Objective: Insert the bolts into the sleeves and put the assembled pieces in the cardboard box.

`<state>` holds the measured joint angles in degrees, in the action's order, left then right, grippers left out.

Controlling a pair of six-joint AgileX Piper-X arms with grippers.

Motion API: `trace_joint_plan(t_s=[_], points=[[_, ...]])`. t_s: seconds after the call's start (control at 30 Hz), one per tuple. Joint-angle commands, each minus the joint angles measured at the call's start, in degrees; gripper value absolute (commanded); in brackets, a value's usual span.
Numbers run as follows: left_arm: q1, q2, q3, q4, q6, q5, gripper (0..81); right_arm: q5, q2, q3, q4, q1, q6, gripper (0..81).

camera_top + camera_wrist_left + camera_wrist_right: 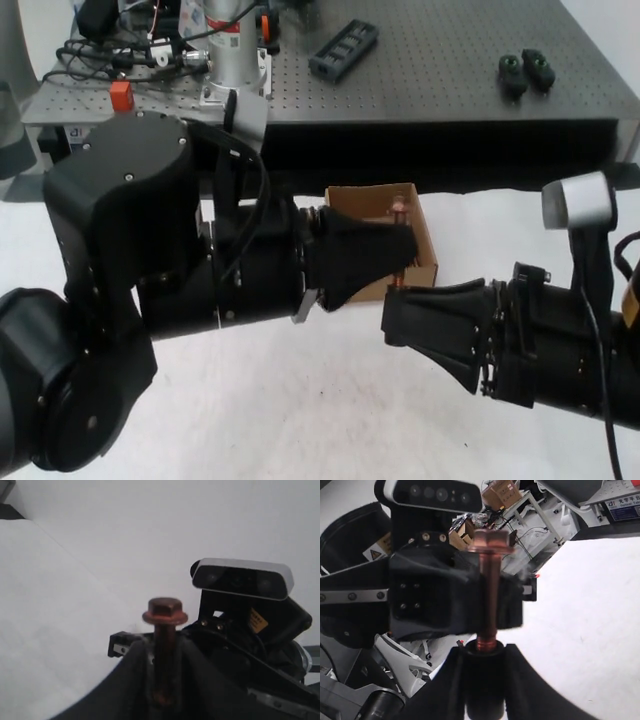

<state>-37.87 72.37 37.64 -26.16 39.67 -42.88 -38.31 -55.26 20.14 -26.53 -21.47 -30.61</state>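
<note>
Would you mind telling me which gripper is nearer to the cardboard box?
Left. The left gripper is at the front of the cardboard box; the right gripper sits a little short of it.

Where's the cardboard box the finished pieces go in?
In the high view, the cardboard box sits mid-scene on the white sheet, just in front of the perforated table, partly hidden behind the left gripper.

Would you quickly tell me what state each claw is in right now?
Left claw: closed on the bolt.
Right claw: closed on the sleeve.
</note>
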Motion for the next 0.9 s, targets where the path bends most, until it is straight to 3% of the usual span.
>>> trace_joint_plan(t_s=[0.0,0.07,0.1,0.17,0.27,0.4,0.5,0.7,0.87], points=[[-0.14,-0.18,0.36,1.59,-0.94,0.31,45.4,2.57,0.11,1.33,-1.22,1.35,2.65,4.1],[-0.14,-0.18,0.36,2.78,-0.94,2.22,61.5,6.79,-0.33,2.32,0.73,3.18,4.69,4.1],[-0.14,-0.18,0.36,3.79,-0.94,2.94,63.1,9.06,-1.04,3.24,2.08,4.27,6.52,4.1],[-0.14,-0.41,0.36,5.50,-1.16,3.26,58.0,11.98,-4.24,6.24,5.56,6.28,10.75,4.1],[-0.14,-2.35,0.16,8.99,-1.24,3.59,40.3,12.92,-11.97,12.58,11.06,8.95,15.73,4.1],[-0.14,-7.44,-2.51,11.12,-4.29,9.71,14.1,14.23,-25.39,22.60,13.38,10.38,18.08,4.1],[-0.14,-12.84,-6.64,11.11,-5.53,15.71,1.1,17.74,-35.00,29.99,13.66,10.38,19.40,4.1],[-0.14,-26.30,-15.78,14.26,-7.17,27.79,0.6,27.79,-52.44,48.30,29.43,10.38,21.92,4.1],[-0.14,-35.37,-18.01,28.84,-11.35,37.73,0.6,31.35,-62.03,59.52,41.20,10.38,25.15,4.1]])
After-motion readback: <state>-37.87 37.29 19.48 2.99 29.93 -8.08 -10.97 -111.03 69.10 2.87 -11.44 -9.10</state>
